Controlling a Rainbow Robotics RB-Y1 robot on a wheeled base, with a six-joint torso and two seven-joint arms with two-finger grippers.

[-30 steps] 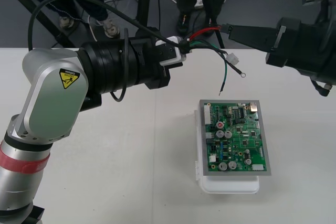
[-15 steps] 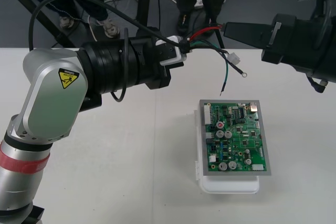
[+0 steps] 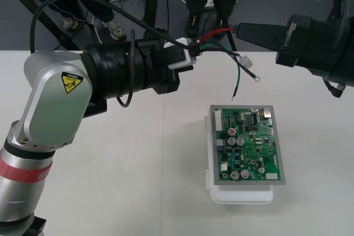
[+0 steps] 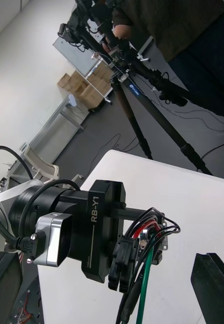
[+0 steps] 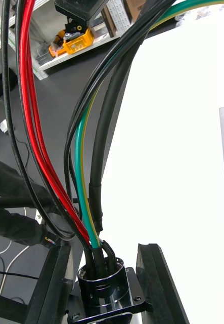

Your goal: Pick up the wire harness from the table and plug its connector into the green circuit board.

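- Clamps shut, at the left claw, on the wire harness: round metal socket and its flange pinched between the two black fingers.
- Holds the harness aloft over the far edge of the table, red, black and green wires fanning toward the right claw.
- Stands wide open at the right claw, one finger near the wires, holding nothing.
- Probably handles light and floppy, bending and springing back anywhere along the thin strands.
- Better taken at the small pale connector itself: rigid there, though tiny and easy to skew or crush.
- Dangles loose beyond that, with a green lead and a ring terminal, both well apart from the green circuit board on its white base.
- Cannot tell which header on the board suits the connector.
- Cannot make out the connector's pins, nor which way its mating face points.
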